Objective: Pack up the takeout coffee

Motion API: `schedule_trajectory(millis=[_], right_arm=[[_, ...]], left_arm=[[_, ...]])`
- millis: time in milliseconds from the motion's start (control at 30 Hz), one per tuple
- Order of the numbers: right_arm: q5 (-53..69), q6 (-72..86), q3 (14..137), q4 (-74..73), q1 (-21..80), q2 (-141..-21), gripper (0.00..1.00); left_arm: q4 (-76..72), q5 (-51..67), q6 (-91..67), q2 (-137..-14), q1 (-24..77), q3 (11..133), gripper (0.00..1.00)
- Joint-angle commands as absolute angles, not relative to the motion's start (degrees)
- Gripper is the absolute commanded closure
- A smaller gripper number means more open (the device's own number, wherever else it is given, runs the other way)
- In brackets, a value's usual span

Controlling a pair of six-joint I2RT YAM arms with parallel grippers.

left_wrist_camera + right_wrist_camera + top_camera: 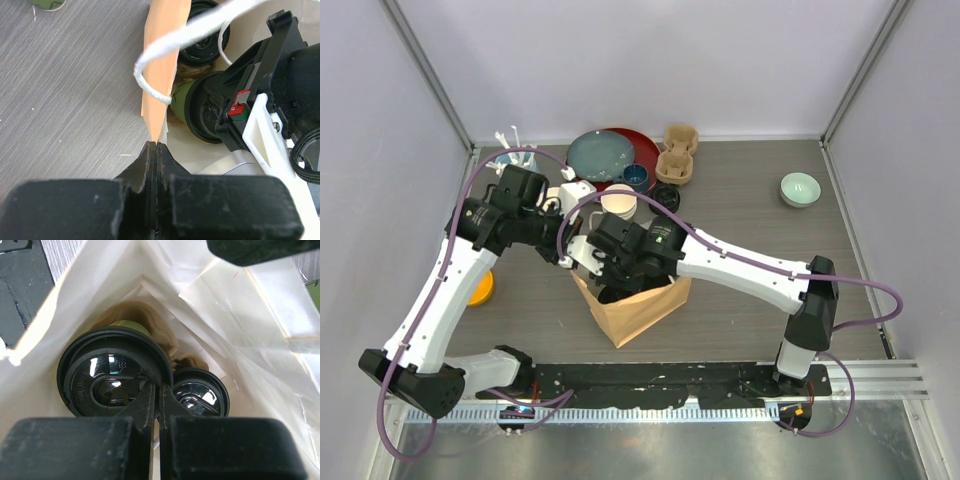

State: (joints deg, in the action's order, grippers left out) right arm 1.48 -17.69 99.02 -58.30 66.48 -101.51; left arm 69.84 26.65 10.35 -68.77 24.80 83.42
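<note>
In the paper bag [638, 312] near the desk [760, 215]'s near edge, the green-sided cup [112, 380] and the second lidded cup [200, 392] stand roughly upright, lids up. Left jaws pinch the bag's rim; right jaws are clenched at the edge of the green-sided cup's lid.

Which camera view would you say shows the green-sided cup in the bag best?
The right wrist view: it looks into the paper bag onto the green-sided cup and its black lid. The left wrist view shows its green side and part of its lid, partly behind the right gripper. In the top view the right arm hides it.
</note>
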Motion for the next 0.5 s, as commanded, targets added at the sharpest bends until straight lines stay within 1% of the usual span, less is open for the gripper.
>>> schedule_trajectory(millis=[0,333,467], right_arm=[[-2.6,-15.3,97.4,-59.1,66.3,-109.3,0.99],[-2.4,-15.5,93.9,-58.0,66.4,-107.8,0.99],[-2.6,-14.7,92.7,-56.9,66.3,-106.9,0.93]], left_arm=[[66.3,40.3,7.2,-68.0,27.5,86.1,1.0],[66.9,38.2,8.1,-67.8,27.4,86.7,1.0],[67.1,38.1,8.3,-67.7,27.4,86.5,1.0]])
